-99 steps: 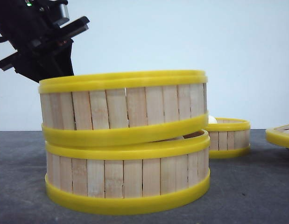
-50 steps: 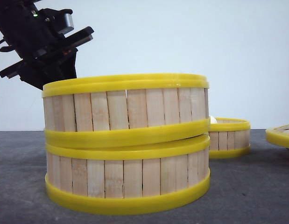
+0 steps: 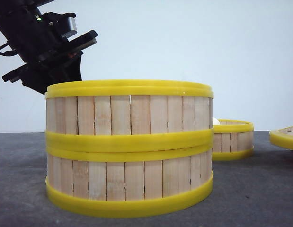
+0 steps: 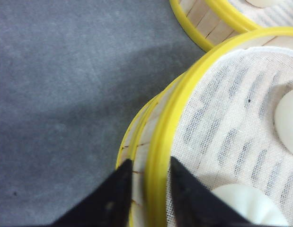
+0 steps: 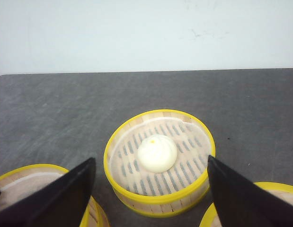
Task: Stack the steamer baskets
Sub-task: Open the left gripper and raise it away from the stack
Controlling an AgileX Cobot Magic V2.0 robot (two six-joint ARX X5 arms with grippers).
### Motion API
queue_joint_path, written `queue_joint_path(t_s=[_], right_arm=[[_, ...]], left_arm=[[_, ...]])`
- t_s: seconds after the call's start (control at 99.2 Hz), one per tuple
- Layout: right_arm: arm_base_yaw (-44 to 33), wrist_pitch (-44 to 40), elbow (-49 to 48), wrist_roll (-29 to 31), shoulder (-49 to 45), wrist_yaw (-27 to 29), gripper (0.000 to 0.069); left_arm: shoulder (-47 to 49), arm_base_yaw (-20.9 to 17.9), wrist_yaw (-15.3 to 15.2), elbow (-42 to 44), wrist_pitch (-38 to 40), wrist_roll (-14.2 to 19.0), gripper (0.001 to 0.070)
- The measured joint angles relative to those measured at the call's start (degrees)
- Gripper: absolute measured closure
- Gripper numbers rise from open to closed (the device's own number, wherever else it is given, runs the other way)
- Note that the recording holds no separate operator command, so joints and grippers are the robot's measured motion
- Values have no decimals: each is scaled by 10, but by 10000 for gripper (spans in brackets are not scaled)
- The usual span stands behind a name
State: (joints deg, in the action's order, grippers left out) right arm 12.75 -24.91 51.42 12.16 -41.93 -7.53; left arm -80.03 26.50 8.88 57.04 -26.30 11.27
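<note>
On your dark grey table (image 3: 260, 189) two steamer baskets stood one on the other, near the camera and a little left of the middle: the upper basket (image 3: 129, 116) sat level on the lower basket (image 3: 129, 182), and their yellow bands met all around as far as the front view showed. Behind the stack, to the right and farther away, a third basket (image 3: 233, 140) stood alone on the table, and your right wrist camera showed one white bun (image 5: 157, 153) lying on its slatted floor. At the far right edge a part of another yellow-rimmed basket (image 3: 284, 137) came into the picture. The big stack hid most of the table behind it, so you could not see what lay there. Your left gripper (image 4: 150, 177) was at the far left side of the stack, its two black fingers (image 4: 119, 187) only a little apart, one on the outside and one on the inside of the upper basket's yellow rim; whether they pressed on it or only stood beside it you could not tell. Inside this basket lay a white cloth (image 4: 231, 118) with pale buns (image 4: 250, 205) on it. Your right gripper (image 5: 151, 189) hung above the table with its fingers spread wide and held nothing. No writing or label could be read.
</note>
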Motion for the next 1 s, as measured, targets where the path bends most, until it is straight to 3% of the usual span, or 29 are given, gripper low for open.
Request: queue_joint_path(t_s=[0.101, 0.343, 0.635, 0.998], right_arm=[[0, 0, 0, 0, 0, 0, 225], [0, -1, 0, 0, 0, 0, 225], [0, -1, 0, 0, -28, 0, 225], [-6, 19, 75, -8, -189, 32, 225]], left_arm=[[-1, 0, 0, 0, 1, 0, 496], [9, 0, -2, 0, 34, 3, 465], [164, -14, -43, 0, 100, 13, 354], [345, -20, -51, 0, -11, 19, 349]])
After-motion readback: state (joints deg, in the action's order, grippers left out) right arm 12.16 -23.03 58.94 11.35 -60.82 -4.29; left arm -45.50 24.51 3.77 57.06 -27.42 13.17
